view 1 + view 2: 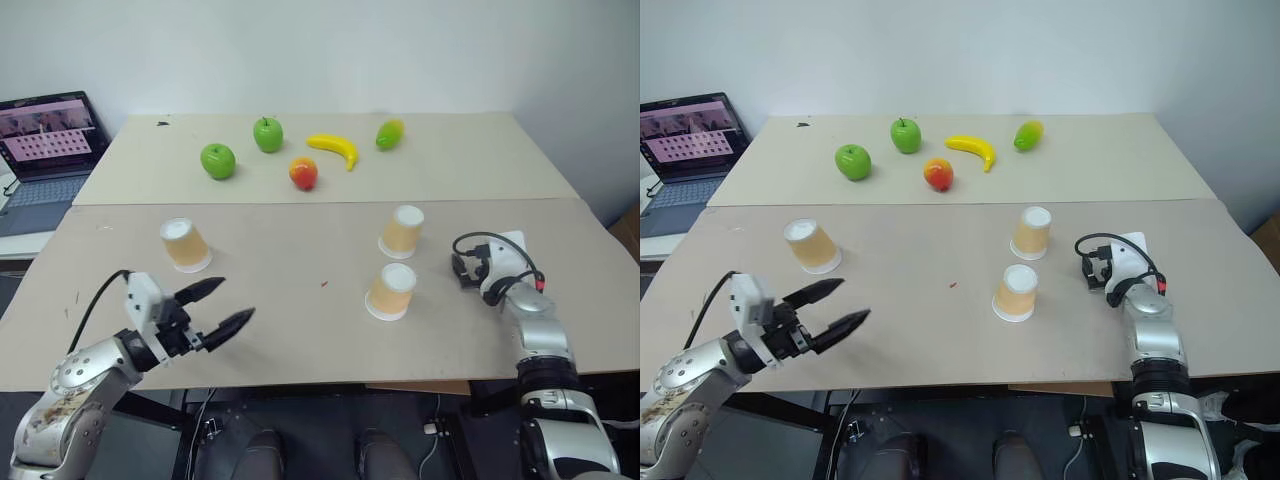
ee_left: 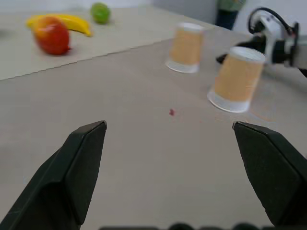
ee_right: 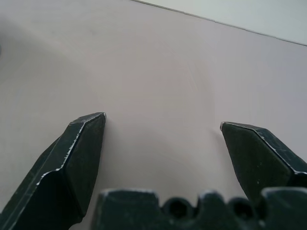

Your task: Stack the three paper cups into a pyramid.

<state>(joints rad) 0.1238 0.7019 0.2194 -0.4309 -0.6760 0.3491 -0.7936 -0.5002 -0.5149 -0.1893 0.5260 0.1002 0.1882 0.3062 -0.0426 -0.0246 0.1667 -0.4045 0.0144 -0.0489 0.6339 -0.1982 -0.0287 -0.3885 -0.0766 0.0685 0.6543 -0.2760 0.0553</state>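
On table: three cups (image 1: pixel 391 291) upside-down.

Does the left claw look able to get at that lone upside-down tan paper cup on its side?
Probably yes: the left claw is open, and bare tabletop lies between it and the tan paper cup just beyond.

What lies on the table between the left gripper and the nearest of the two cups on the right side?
Only bare table with a tiny red speck, seen from the head, separates the left gripper from that cup.
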